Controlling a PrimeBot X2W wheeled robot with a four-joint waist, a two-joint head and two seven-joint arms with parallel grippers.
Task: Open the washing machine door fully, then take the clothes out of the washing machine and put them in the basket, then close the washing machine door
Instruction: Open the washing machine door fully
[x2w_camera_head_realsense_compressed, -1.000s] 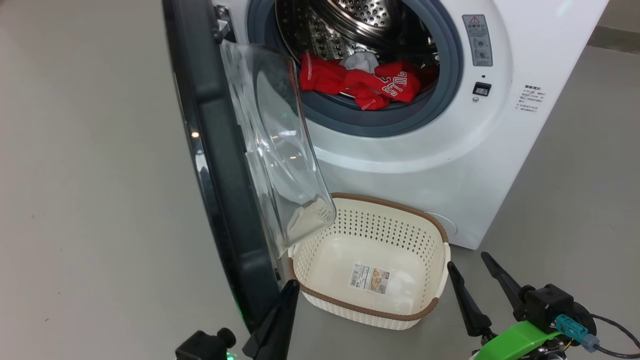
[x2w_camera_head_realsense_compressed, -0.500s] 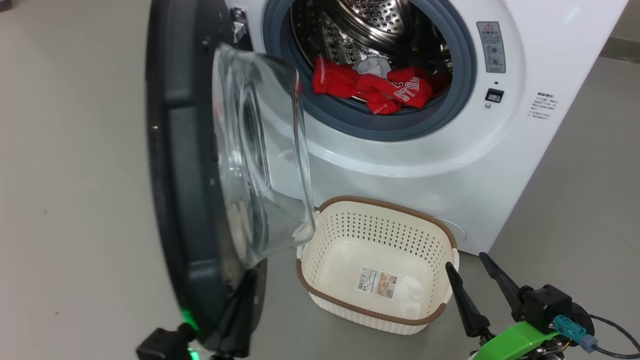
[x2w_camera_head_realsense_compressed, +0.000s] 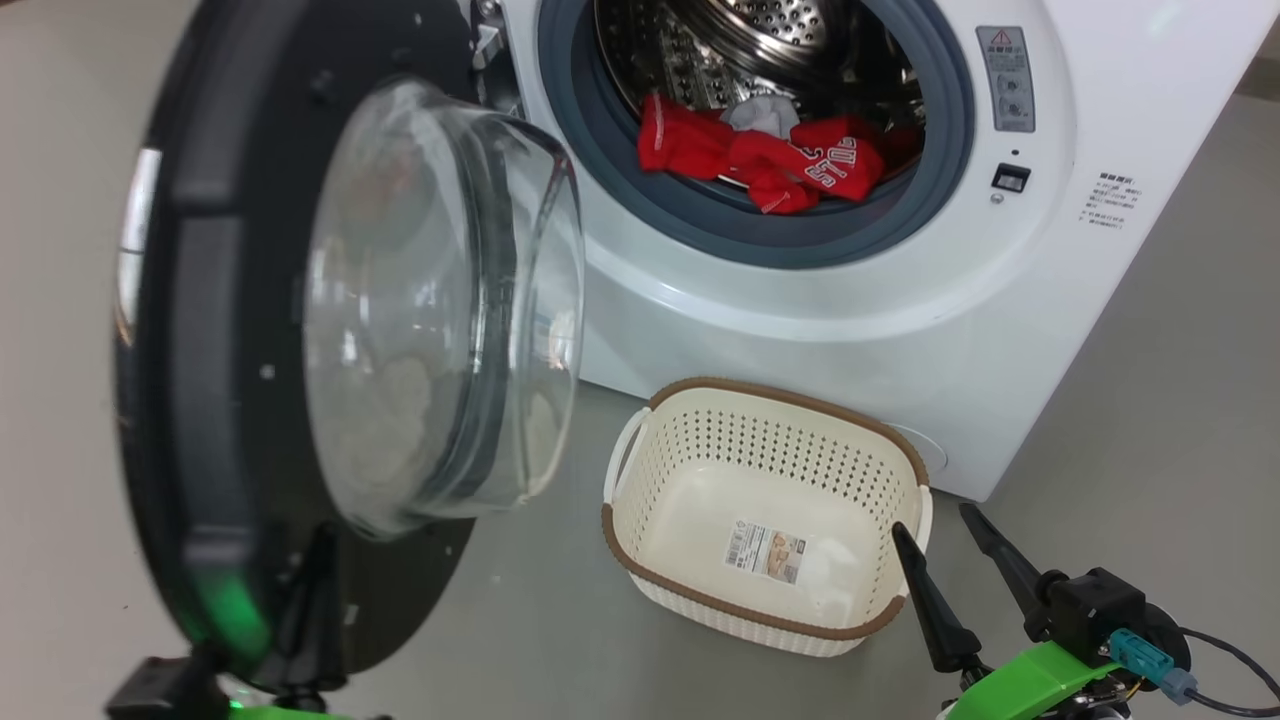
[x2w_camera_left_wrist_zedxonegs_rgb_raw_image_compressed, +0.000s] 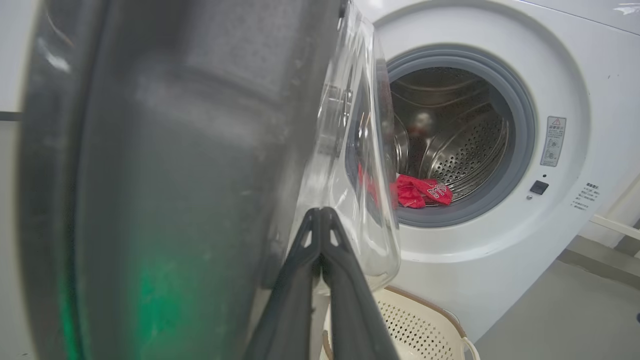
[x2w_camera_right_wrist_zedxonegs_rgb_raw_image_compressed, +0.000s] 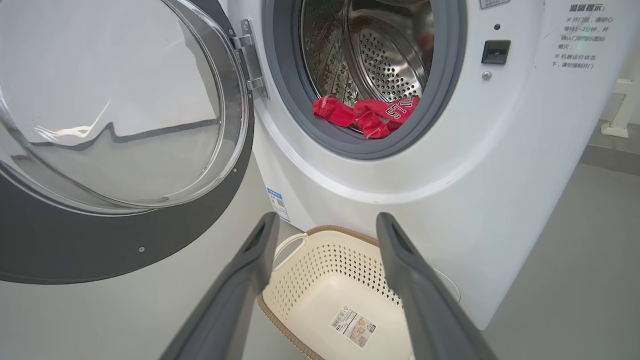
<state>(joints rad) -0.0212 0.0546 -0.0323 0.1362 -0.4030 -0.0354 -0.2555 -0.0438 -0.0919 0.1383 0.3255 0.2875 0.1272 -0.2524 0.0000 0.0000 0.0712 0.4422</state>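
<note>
**Print on washer, clothes and basket**

On the washing machine (x2w_camera_head_realsense_compressed: 800, 330), at three o'clock from the drum (x2w_camera_head_realsense_compressed: 770, 35), a grey label (x2w_camera_head_realsense_compressed: 1005, 78) carries a red warning triangle; farther out, a notice (x2w_camera_right_wrist_zedxonegs_rgb_raw_image_compressed: 580, 35) is headed "温馨提示". The clothes (x2w_camera_right_wrist_zedxonegs_rgb_raw_image_compressed: 370, 112) bear white letters — perhaps "STL". The sticker (x2w_camera_right_wrist_zedxonegs_rgb_raw_image_compressed: 355, 327) in the basket (x2w_camera_right_wrist_zedxonegs_rgb_raw_image_compressed: 345, 231) shows a barcode — its print is too small to read.

Bright, even light; the washing machine door (x2w_camera_head_realsense_compressed: 190, 330) looms blurred near the lens, green glow on its lower rim, reflections across its glass.
</note>
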